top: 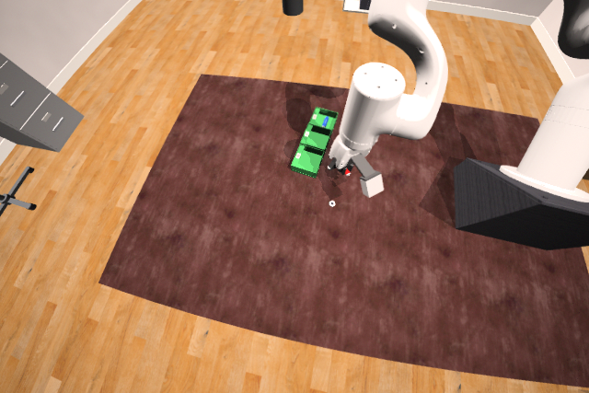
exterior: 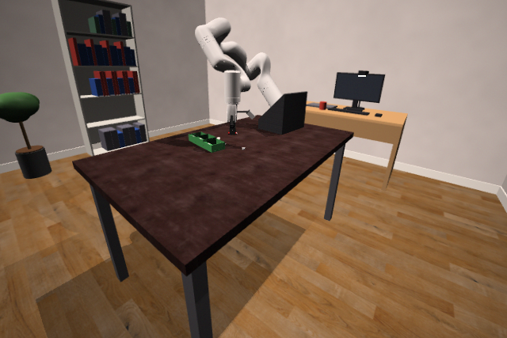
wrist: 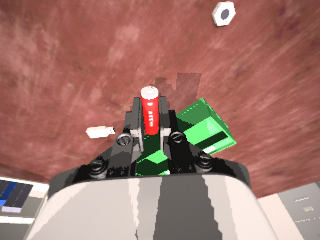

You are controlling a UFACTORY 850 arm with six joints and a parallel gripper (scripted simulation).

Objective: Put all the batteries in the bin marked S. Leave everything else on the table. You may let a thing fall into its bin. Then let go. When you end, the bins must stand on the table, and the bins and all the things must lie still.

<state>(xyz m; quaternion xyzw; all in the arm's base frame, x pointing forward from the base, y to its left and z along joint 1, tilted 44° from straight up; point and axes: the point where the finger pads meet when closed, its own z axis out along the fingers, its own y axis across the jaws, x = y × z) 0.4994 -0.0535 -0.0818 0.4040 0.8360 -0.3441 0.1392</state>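
My gripper point(wrist: 150, 108) is shut on a red battery point(wrist: 150, 110) with a white cap and holds it a little above the table top. In the overhead view the gripper point(top: 339, 168) hangs just right of the near end of the green bin row point(top: 314, 142), with a bit of the red battery point(top: 347, 172) showing. The row has three compartments; the far one holds a blue thing point(top: 325, 120). The bin marks are too small to read. In the side view the gripper point(exterior: 232, 130) stands behind the green bins point(exterior: 206, 141).
A white hex nut point(wrist: 223, 13) lies on the table in front of the gripper; it also shows in the overhead view point(top: 332, 202). A small white piece point(wrist: 98, 132) lies to the left. The arm's dark base point(top: 513, 208) stands at the right.
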